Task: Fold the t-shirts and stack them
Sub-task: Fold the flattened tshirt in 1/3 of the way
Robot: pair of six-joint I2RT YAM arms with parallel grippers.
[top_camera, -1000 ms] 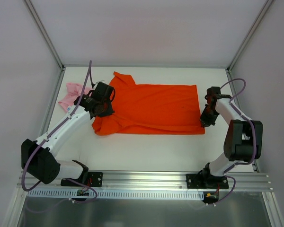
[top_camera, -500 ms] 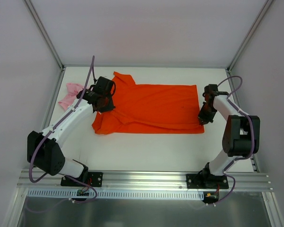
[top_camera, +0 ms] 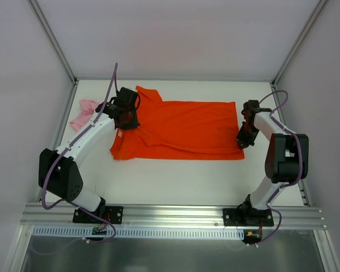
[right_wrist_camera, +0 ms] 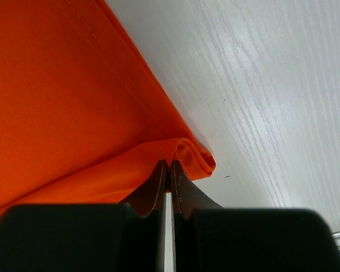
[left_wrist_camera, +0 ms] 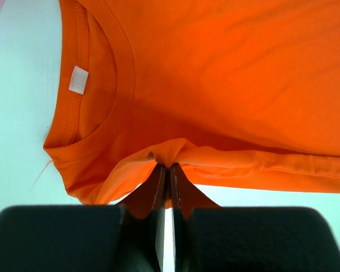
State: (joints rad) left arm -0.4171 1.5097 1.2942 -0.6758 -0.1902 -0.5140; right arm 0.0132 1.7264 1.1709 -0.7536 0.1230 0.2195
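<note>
The orange-red t-shirt (top_camera: 184, 127) lies spread across the middle of the table, collar to the left. My left gripper (top_camera: 126, 120) is shut on a fold of it near the collar; the left wrist view shows the pinch (left_wrist_camera: 168, 164), with the collar and its white label (left_wrist_camera: 78, 79) above. My right gripper (top_camera: 242, 139) is shut on the shirt's hem corner at the right; it also shows in the right wrist view (right_wrist_camera: 169, 163). The pale pink t-shirt (top_camera: 84, 113) lies crumpled at the far left, partly behind the left arm.
The white table (top_camera: 175, 175) has metal frame posts at its back corners and white walls around it. A metal rail (top_camera: 175, 218) with both arm bases runs along the near edge.
My left gripper has carried its pinch of orange cloth toward the back and a little right. My right gripper has moved slightly back with the hem. The shirt's front edge has drawn back.
</note>
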